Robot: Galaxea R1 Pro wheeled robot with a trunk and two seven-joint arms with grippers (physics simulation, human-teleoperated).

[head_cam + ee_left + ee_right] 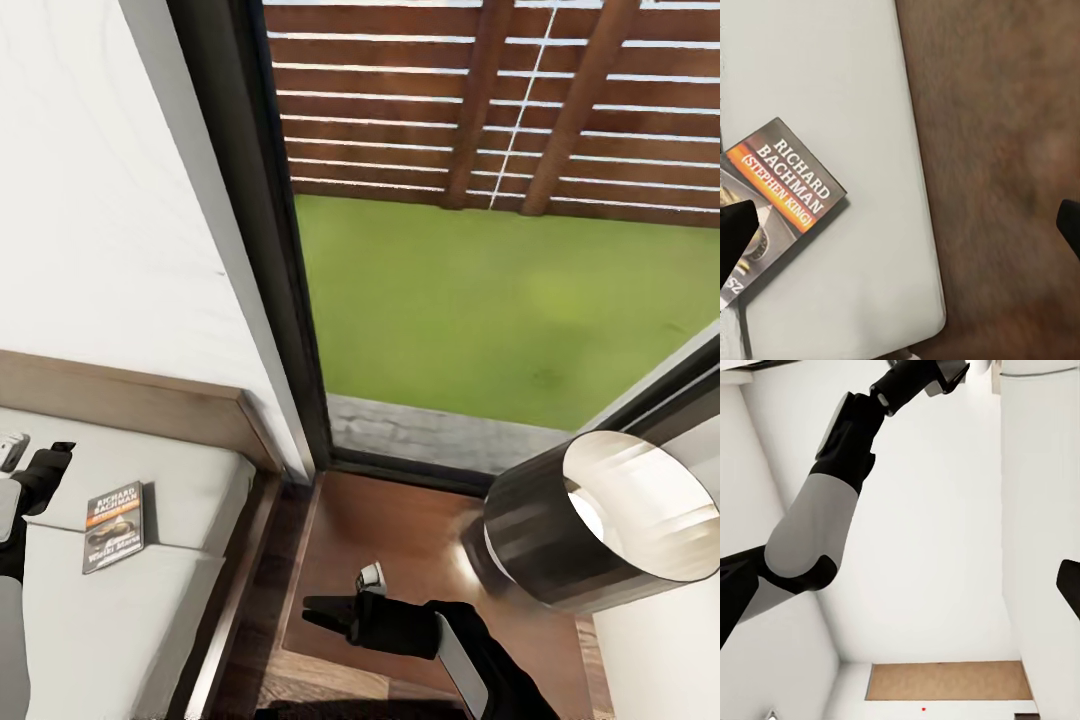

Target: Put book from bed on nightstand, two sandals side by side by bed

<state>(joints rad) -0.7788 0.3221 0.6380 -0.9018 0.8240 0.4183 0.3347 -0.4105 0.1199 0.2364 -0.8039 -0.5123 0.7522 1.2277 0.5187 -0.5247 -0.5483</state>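
- Left gripper (pixel 50 462) poised over the bed (pixel 180 470), just beside the book (pixel 113 526) on its headboard side; black wrist and grey forearm entering from the near edge of the mattress.
- In the left wrist view, two dark fingertips (pixel 736 225) spread wide apart, one over the book's (pixel 784 199) lower cover, the other out past the mattress (pixel 832 97) edge above the brown headboard (pixel 1005 150); jaws parted, nothing between them.
- Right gripper (pixel 318 612) held low over the nightstand (pixel 400 540), on the side nearest the bed, black fingers pointing toward the bed frame; these jaws parted, nothing seen in them.
- In the right wrist view, two dark fingertips wide apart, one at each side edge of the frame; other arm (pixel 825 525), grey and black, stretched across white walls.
- Book lying flat, face up, on the pale mattress near the headboard (pixel 130 400): thin paperback, dark cover, white "RICHARD BACHMAN" lettering, orange band reading "(STEPHEN KING)", dark picture beneath.
- Book well in from the mattress edge facing the nightstand, set at a slight angle to the bed's side.
- Lamp (pixel 590 520) with dark shade and pale inner lining standing on the nightstand, on the far side from the bed.
- Tall dark-framed window (pixel 290 300) rising behind the nightstand, green lawn (pixel 500 300) and brown slatted fence (pixel 480 100) beyond.
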